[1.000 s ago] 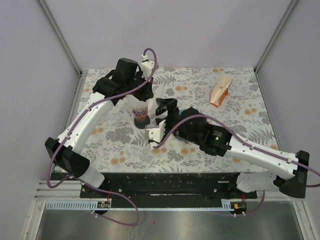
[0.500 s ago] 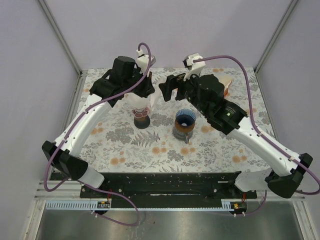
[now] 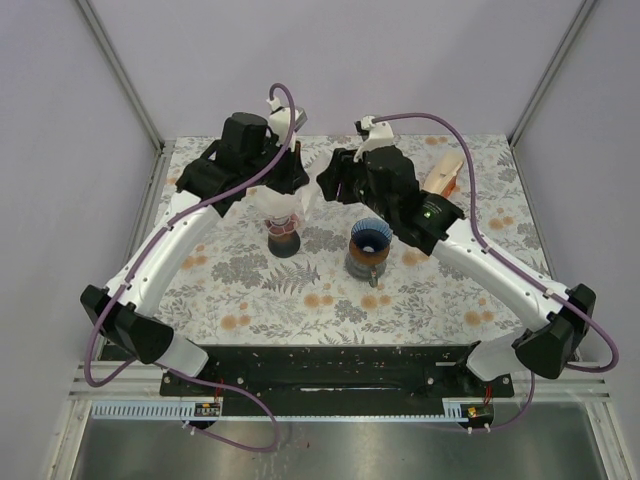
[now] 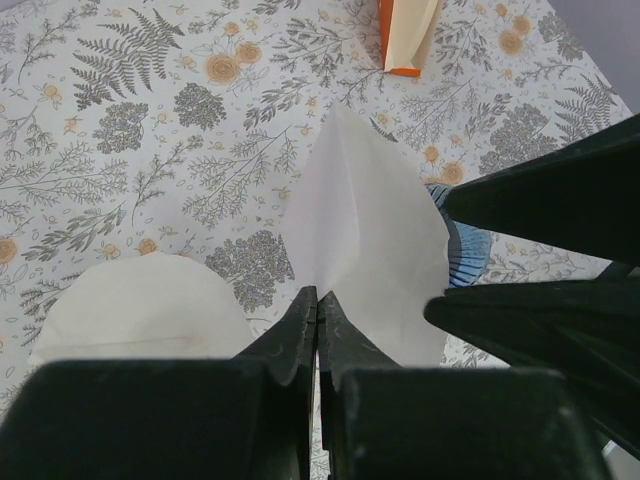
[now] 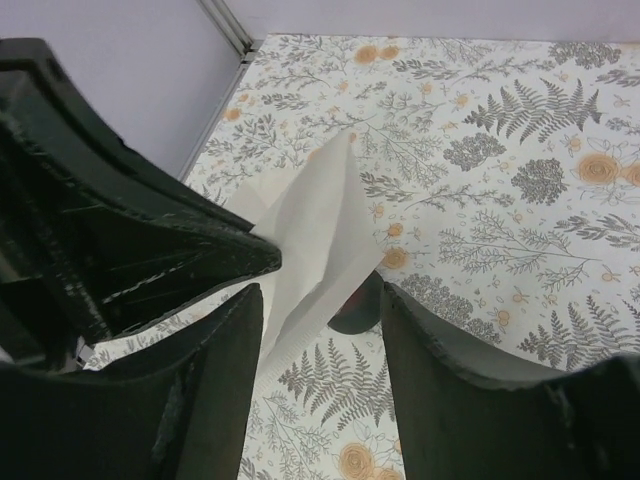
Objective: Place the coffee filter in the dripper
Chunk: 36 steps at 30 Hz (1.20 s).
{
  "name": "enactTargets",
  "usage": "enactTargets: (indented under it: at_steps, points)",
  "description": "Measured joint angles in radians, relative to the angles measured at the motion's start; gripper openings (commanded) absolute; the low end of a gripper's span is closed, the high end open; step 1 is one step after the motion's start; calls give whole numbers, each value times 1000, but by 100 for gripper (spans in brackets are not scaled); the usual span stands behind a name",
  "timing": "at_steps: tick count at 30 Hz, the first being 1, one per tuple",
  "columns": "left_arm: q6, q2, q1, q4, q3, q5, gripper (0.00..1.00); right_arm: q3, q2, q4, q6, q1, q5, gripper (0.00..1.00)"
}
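My left gripper (image 4: 318, 295) is shut on the edge of a white paper coffee filter (image 4: 365, 230) and holds it above the table; in the top view this gripper (image 3: 296, 188) is at the back centre with the filter (image 3: 307, 200) hanging from it. My right gripper (image 5: 320, 300) is open, with its jaws on either side of the filter (image 5: 315, 215). In the top view it (image 3: 326, 184) is right beside the left gripper. The blue ribbed dripper (image 3: 370, 240) stands on the table to the right, and its rim shows in the left wrist view (image 4: 466, 255).
A stack of white filters (image 4: 140, 310) sits on a dark stand (image 3: 284, 240) below the left gripper. An orange and cream holder (image 3: 441, 182) lies at the back right and also shows in the left wrist view (image 4: 405, 30). The floral cloth (image 3: 450, 290) covers the table.
The right arm has swung from the middle of the table a little further back and closed in on the filter. The left gripper keeps hold of the filter, nearly still.
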Motion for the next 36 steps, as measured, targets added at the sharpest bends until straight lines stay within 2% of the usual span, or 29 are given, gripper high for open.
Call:
enactTargets:
  at_steps: [5,7,14,15,18,20,21,25,36]
  points:
    - [-12,-10,0,5,-3,1,0,0,39,0,19,-21,-18,50]
    - [-15,-13,0,12,-5,3,0,0,51,0,23,-25,-28,43]
    - [-23,-20,0,26,-19,18,0,0,77,-1,29,-35,-71,0]
    - [-23,-20,0,25,-20,19,4,0,80,-3,28,-37,-74,0]
    - [-17,-20,0,26,-21,32,49,3,81,-27,13,-46,-77,0]
    - [-13,-20,0,24,-21,53,64,16,81,-67,-12,-57,-76,0]
    - [-11,-20,0,23,-21,63,68,34,81,-106,-32,-65,-72,0]
    - [-6,-19,0,13,-16,93,75,99,78,-236,-100,-93,-51,0]
    - [-37,42,0,13,16,170,76,192,53,-605,-202,-180,-69,0]
